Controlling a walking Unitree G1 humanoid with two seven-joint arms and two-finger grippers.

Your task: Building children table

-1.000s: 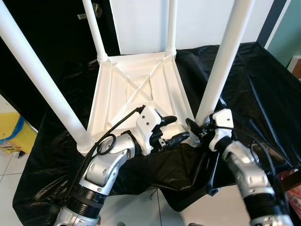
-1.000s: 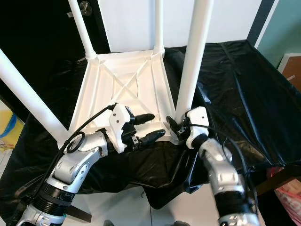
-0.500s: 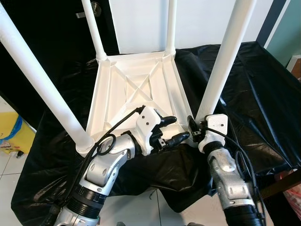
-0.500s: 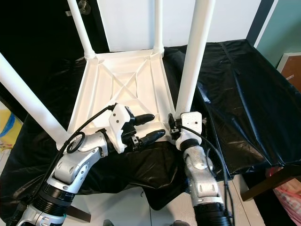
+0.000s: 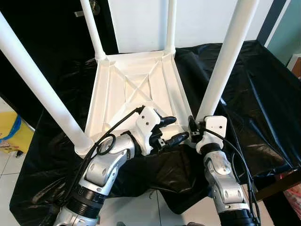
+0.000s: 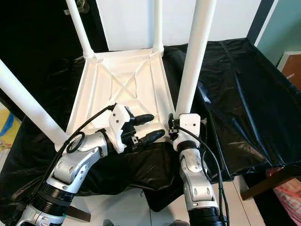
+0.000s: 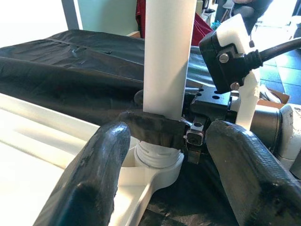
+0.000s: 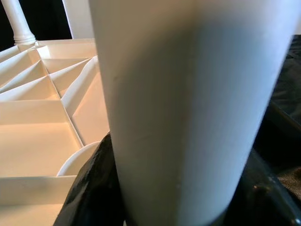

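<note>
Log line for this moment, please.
right tool: shut on near-right leg at socket | left tool: open, beside it | tabletop: upside down

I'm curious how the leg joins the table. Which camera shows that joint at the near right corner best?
The left wrist view: the white leg enters its round socket, the right claw clamped just above. The eye views show this corner small and from above. The right wrist view sits too close, giving mostly bare leg.

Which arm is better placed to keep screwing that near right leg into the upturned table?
Right. The right gripper is clamped around the base of the near right leg, just above its corner socket. The left gripper is open beside the upturned table edge, holding nothing.
</note>
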